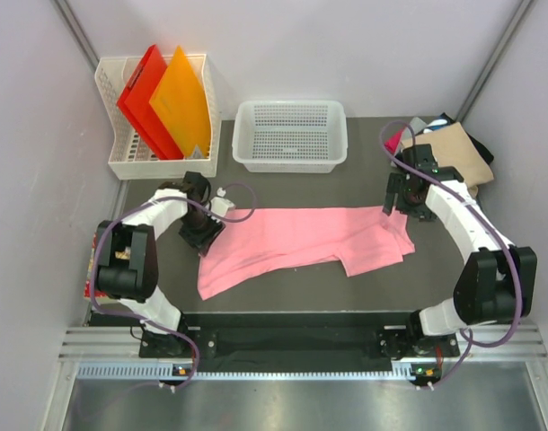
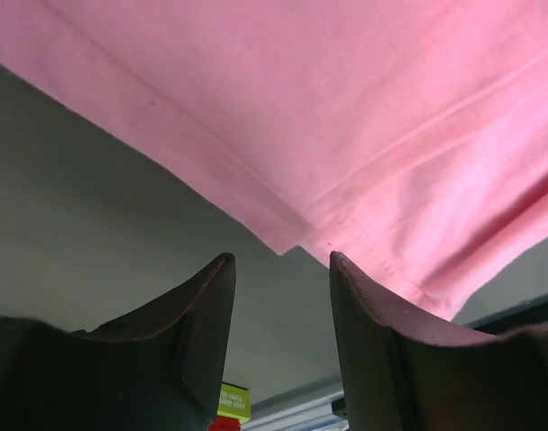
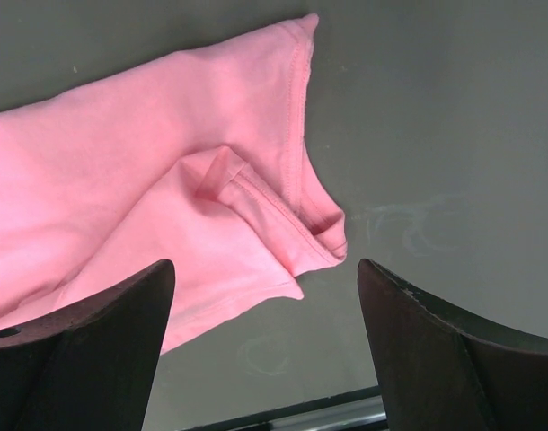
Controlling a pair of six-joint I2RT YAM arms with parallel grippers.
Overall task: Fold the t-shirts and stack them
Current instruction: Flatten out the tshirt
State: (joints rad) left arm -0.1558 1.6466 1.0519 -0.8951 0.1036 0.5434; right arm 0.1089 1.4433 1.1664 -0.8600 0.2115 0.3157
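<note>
A light pink t-shirt lies in a long, partly folded strip across the middle of the dark table. My left gripper is half-open, closing and empty, low over the shirt's left end; in the left wrist view the pink hem corner sits just beyond the fingertips. My right gripper is open and empty above the shirt's right end; the right wrist view shows the bunched sleeve between the wide-apart fingers. Folded tan, black and magenta shirts lie piled at the back right.
A white mesh basket stands at the back centre. A white rack at the back left holds red and orange folders. Grey walls close both sides. A metal rail runs along the near edge.
</note>
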